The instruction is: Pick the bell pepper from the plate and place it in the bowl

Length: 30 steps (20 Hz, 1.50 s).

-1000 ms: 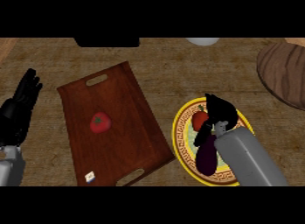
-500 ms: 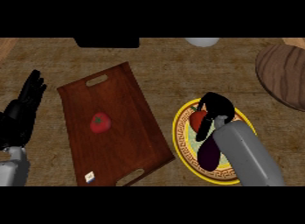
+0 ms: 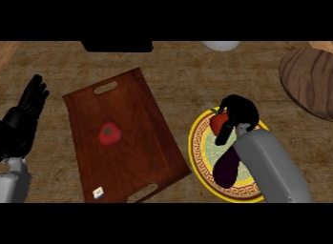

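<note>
A small white sticker (image 3: pixel 98 192), its writing too small to be read, is seen on the near corner of a wooden tray (image 3: pixel 137 143). At the lower left, the left hand (image 3: pixel 19 125) is held open with fingers straight and up; it is seen in much the same place as half a second ago. To the right, a yellow-rimmed plate (image 3: pixel 197 152) is set just beside the tray, with a dark eggplant (image 3: pixel 226 169) lying on it. The right hand (image 3: pixel 237 114) is curled round the red pepper (image 3: pixel 219 123) at the plate's far edge, much as before. A tomato (image 3: pixel 109 134) lies on the tray's middle. Further off at the right, a wooden bowl (image 3: pixel 317 81) is seen, well apart from the pepper.
</note>
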Tool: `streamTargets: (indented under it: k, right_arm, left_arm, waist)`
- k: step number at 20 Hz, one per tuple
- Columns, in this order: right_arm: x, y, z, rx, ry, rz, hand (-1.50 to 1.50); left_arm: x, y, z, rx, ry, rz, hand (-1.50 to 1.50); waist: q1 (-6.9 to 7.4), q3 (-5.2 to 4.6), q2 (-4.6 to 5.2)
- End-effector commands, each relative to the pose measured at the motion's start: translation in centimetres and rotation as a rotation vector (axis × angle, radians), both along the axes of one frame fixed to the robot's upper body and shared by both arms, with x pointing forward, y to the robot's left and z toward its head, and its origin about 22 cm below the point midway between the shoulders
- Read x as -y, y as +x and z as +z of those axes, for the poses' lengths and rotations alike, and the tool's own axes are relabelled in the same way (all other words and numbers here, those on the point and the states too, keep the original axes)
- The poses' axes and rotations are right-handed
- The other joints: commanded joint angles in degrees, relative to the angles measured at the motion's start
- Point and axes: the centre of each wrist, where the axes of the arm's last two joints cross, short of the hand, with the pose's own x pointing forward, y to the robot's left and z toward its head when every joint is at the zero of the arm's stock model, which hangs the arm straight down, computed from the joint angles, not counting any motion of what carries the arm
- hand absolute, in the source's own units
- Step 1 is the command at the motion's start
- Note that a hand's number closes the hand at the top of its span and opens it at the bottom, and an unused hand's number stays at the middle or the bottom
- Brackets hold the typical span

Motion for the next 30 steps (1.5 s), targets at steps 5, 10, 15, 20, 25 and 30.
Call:
streamTargets:
  k: [5,10,15,20,25,30]
  right_arm:
    - [5.3,7.0,5.2,0.130,-0.011,-0.202,1.50]
    - [3.2,8.5,8.7,0.304,-0.139,-0.216,1.50]
    - [5.0,9.2,14.9,0.608,-0.226,-0.342,1.50]
    - [5.7,8.8,18.7,0.747,-0.174,-0.409,1.50]
    - [8.8,7.8,19.9,0.777,-0.153,-0.492,1.50]
    - [14.0,6.5,20.6,0.794,-0.088,-0.512,1.50]
  left_arm:
    - [2.1,0.1,0.5,0.027,0.003,-0.046,0.00]
    - [0.5,0.7,0.7,0.007,-0.007,-0.031,0.00]
    - [-0.3,-0.6,0.1,-0.004,0.004,-0.001,0.00]
    - [0.3,-0.3,0.1,0.003,0.001,0.006,0.00]
    - [0.4,-0.5,0.6,0.003,-0.005,0.019,0.00]
    - [-0.8,-1.2,-1.4,-0.009,0.000,0.018,0.00]
  waist:
    - [2.21,0.36,1.36]
    - [0.95,0.26,0.78]
    - [0.54,0.22,0.38]
    - [-0.34,0.25,0.37]
    - [-0.25,0.27,0.36]
    - [-0.34,0.26,0.40]
